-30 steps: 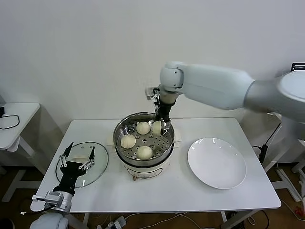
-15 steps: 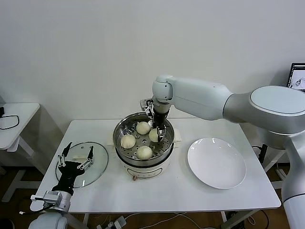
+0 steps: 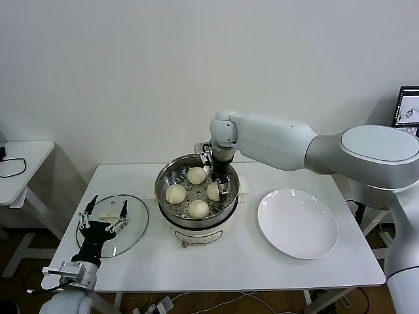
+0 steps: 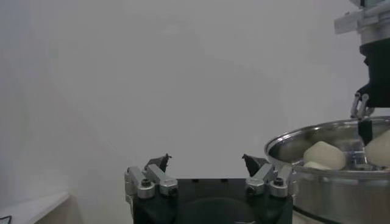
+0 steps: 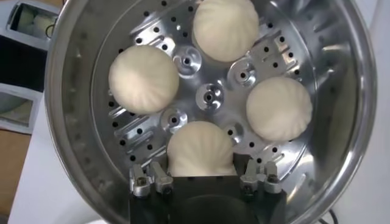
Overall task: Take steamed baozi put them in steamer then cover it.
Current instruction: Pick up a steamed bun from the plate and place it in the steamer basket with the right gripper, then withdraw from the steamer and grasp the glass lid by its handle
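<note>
The steamer [image 3: 159, 188] stands mid-table with several cream baozi on its perforated tray [image 5: 210, 96]. My right gripper [image 3: 221, 188] reaches down inside the pot at its right side, open, its fingers [image 5: 248, 173] standing either side of the nearest baozi [image 5: 200, 149] with small gaps. The other baozi [image 5: 144, 79] [image 5: 225, 27] [image 5: 279, 108] lie around the tray's centre. My left gripper [image 3: 105, 214] hovers open over the glass lid [image 3: 136, 226] at the table's left, nothing between its fingertips [image 4: 206, 161]. From there the steamer [image 4: 323, 185] shows off to one side.
A bare white plate [image 3: 298, 224] lies to the right of the steamer. The steamer sits on a white base [image 3: 196, 234]. A small side table [image 3: 19, 163] stands at the far left beyond the table edge.
My right gripper has come down into the steamer with the last baozi and opened its fingers around it. The left arm has stayed put.
</note>
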{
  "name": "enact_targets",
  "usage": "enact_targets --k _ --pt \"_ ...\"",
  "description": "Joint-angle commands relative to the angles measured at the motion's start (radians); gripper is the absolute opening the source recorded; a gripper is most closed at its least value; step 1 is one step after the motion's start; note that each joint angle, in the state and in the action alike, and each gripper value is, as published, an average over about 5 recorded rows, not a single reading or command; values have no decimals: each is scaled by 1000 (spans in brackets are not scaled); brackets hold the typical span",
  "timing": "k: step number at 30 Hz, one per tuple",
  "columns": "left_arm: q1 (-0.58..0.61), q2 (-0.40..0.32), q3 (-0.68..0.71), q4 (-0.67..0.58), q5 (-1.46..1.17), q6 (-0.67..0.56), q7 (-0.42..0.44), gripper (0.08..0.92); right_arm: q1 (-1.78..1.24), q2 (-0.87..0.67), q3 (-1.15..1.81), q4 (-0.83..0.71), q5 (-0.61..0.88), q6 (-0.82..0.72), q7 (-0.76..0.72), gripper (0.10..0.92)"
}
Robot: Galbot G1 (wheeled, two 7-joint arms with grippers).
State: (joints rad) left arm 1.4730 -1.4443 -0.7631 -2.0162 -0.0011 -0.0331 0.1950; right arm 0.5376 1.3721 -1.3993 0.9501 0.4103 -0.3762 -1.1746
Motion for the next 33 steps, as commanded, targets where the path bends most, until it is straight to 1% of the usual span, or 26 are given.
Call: enact_targets --k 1,6,9,14,18,20,21,24,27,30,33 --pt "1 0 -2 2 -1 1 -1 823 13 -35 5 36 -3 2 0 814" --pt "6 -2 1 -6 0 2 -2 823 67 -123 26 110 24 -2 -14 822" --pt "11 -1 0 -12 1 3 -4 823 115 -223 58 176 53 -7 -27 823" --pt "11 3 0 -14 2 10 -4 823 137 -441 153 311 80 -21 -30 823" --pt "0 5 6 -16 1 28 -7 823 35 -630 323 431 99 -18 30 823" --pt "-5 8 11 -18 -1 39 -13 823 -56 -712 432 490 125 1 110 823" --pt "-8 10 14 -19 -1 46 -18 823 -115 -755 499 521 146 17 175 823" --pt "-12 15 20 -30 -5 75 -32 823 -300 -854 693 605 239 102 415 823" --pt "-15 18 22 -41 -11 99 -34 823 -526 -921 879 684 331 198 644 823" --pt "-20 16 26 -39 -11 91 -35 823 -797 -944 1101 764 388 270 843 823" --pt "-25 14 34 -34 -10 63 -45 823 -1086 -917 1377 833 392 315 973 823"
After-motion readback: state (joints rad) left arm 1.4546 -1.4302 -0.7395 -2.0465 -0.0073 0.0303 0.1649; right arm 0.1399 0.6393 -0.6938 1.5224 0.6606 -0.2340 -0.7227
